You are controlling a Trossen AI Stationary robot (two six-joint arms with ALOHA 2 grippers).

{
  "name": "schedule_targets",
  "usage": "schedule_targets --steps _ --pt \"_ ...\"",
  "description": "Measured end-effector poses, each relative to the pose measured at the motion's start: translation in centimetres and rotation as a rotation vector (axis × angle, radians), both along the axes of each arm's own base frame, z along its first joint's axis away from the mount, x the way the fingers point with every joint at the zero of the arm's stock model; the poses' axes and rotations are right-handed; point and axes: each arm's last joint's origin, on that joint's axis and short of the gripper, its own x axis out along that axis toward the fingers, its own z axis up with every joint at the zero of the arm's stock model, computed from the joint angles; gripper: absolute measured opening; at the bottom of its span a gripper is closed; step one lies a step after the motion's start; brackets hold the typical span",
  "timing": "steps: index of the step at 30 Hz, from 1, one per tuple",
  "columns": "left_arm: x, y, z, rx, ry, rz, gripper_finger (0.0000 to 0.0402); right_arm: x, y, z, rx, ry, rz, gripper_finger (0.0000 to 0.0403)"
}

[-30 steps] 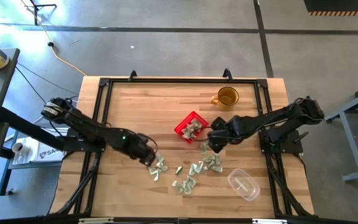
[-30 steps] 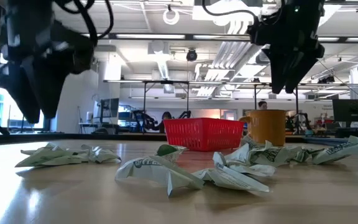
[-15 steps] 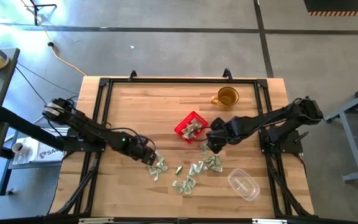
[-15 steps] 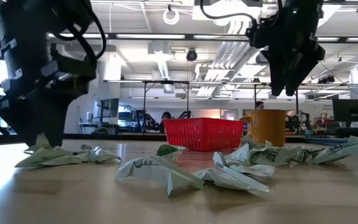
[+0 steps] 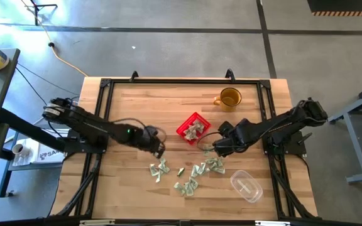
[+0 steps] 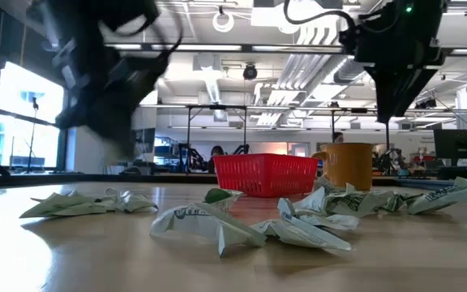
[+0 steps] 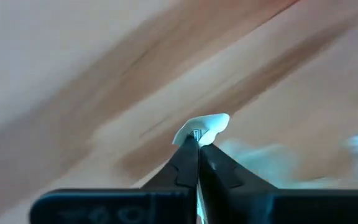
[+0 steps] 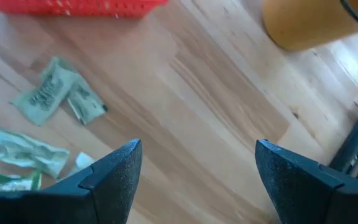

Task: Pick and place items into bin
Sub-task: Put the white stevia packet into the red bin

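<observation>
While left gripper [image 7: 197, 142] pinches item [image 7: 202, 126], bare wood around

Wood table [image 5: 143, 103]: wrappers [image 5: 193, 172], bin [image 5: 190, 127], mug [image 5: 229, 98], container [image 5: 246, 186].

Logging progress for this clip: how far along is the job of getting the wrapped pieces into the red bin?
Partly done. The red bin already holds a few wrapped pieces. In hand: the left claw is shut on one pale piece, lifted off the wooden table. The right claw hangs open above the scattered pieces. Left: roughly a dozen pieces lie loose on the table.
</observation>
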Motion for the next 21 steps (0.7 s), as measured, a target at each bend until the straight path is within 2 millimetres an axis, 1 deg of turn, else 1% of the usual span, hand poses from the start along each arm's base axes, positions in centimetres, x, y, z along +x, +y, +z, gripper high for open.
schedule_targets --steps 2,5,6,8,10,12,13,15,16,18,20,21 --pt "1.0 0.8 2.1 0.054 -0.048 -0.043 0.0048 -0.3 0.5 0.0 0.009 0.009 -0.012 0.0303" --pt "3.0 2.3 5.3 0.167 -0.136 -0.133 0.0024 -0.8 1.3 0.0 0.015 0.005 -0.037 0.0303" --pt "3.7 3.1 6.2 0.214 -0.162 -0.167 0.0021 -1.0 1.6 0.0 0.013 0.004 -0.049 0.0303" --pt "5.4 4.6 7.3 0.28 -0.23 -0.229 0.0021 -1.4 2.2 0.0 0.011 0.005 -0.068 0.0303" --pt "6.6 6.4 7.1 0.279 -0.248 -0.32 0.0027 -1.6 2.8 0.0 0.011 -0.008 -0.084 0.0303" --pt "8.4 8.1 7.0 0.242 -0.331 -0.4 0.0045 -1.9 3.4 0.0 0.015 -0.016 -0.093 0.0303" --pt "8.9 9.0 6.8 0.215 -0.34 -0.419 0.0053 -2.0 3.6 0.0 0.024 -0.015 -0.094 0.0303" --pt "10.2 10.2 5.6 0.174 -0.336 -0.464 0.0062 -2.3 4.1 0.0 0.039 -0.007 -0.089 0.0303" --pt "10.9 10.7 4.7 0.176 -0.329 -0.483 0.0064 -2.3 4.3 0.0 0.046 -0.004 -0.082 0.0303" --pt "11.5 11.1 2.7 0.157 -0.25 -0.51 0.0066 -2.4 4.8 -0.1 0.062 -0.013 -0.062 0.0303" --pt "12.7 11.1 1.9 0.144 -0.263 -0.528 0.007 -2.3 5.4 -0.1 0.078 -0.028 -0.013 0.0303" --pt "12.8 11.1 1.7 0.131 -0.26 -0.536 0.0074 -2.2 5.7 -0.2 0.09 -0.041 0.019 0.0303"
